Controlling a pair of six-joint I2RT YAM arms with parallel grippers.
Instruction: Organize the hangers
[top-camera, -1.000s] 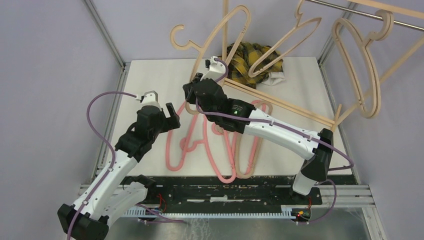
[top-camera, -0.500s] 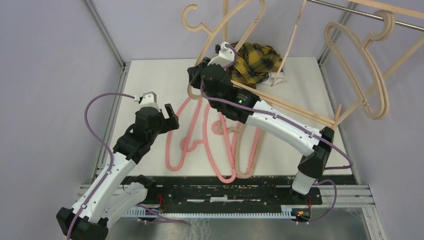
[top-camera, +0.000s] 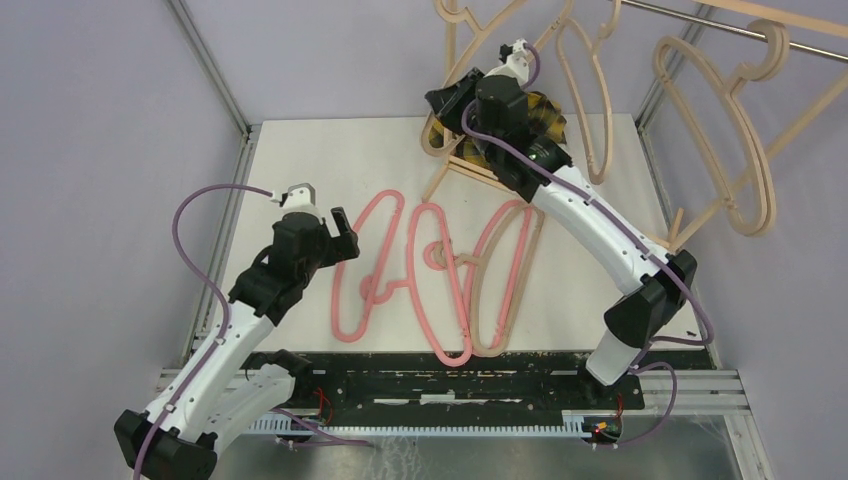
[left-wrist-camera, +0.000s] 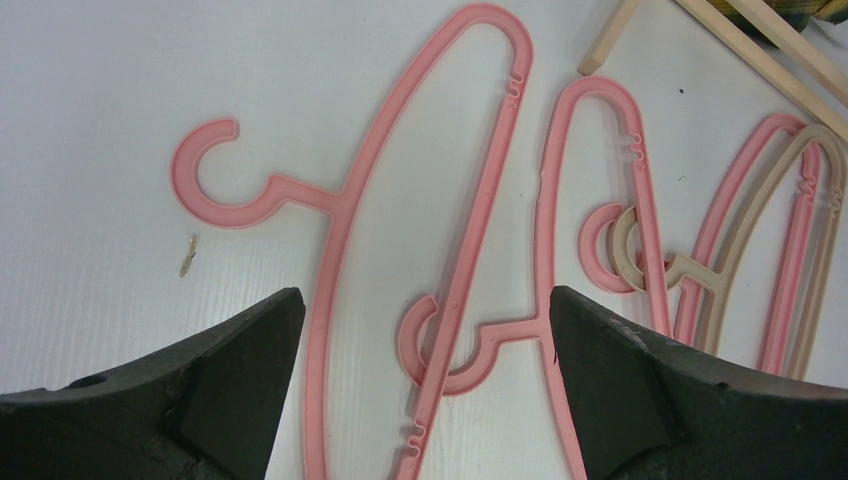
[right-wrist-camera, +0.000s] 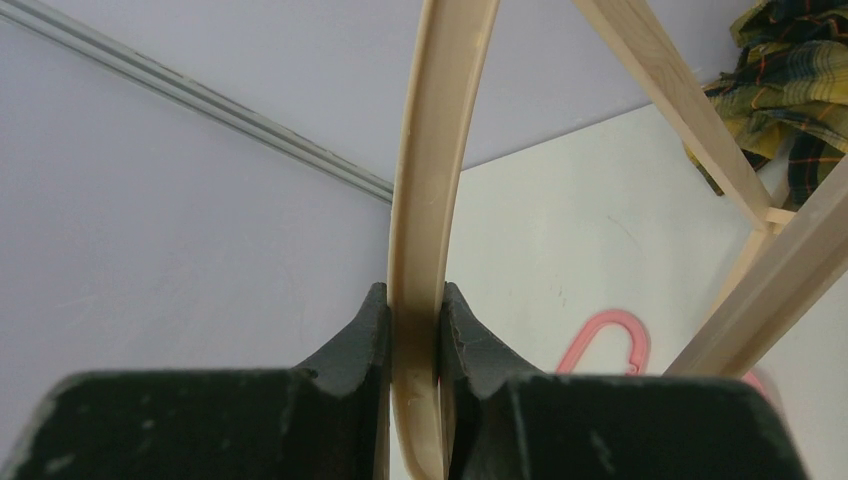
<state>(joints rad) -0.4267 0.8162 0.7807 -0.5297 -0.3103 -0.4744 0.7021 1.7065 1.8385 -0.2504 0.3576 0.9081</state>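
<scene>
Hangers (left-wrist-camera: 350, 200) lie flat, thin pink loops; right claw (right-wrist-camera: 415, 305) pinches a tan hanger (right-wrist-camera: 432, 150); left claw (left-wrist-camera: 425, 298) gapes wide.

Left arm (top-camera: 215, 345): white shell links joined by black housings, with a black block at the foot.
Right arm (top-camera: 600, 225): the same white and black build, with a small green light (top-camera: 537, 152) on a black housing.
Cables (top-camera: 190, 260): purple, one along each arm, looping clear of the links in places.
Wrist caps (top-camera: 298, 195): small white covers with grey trim.
Left hand (left-wrist-camera: 425, 300): two broad, wedge-shaped, matt black fingers with a faintly grainy surface.
Right hand (right-wrist-camera: 415, 300): black fingers of the same kind, with rounded inner tips.
Fastenings: dark bands on the right arm's white links may be cable ties; the top view is too coarse to be sure.
</scene>
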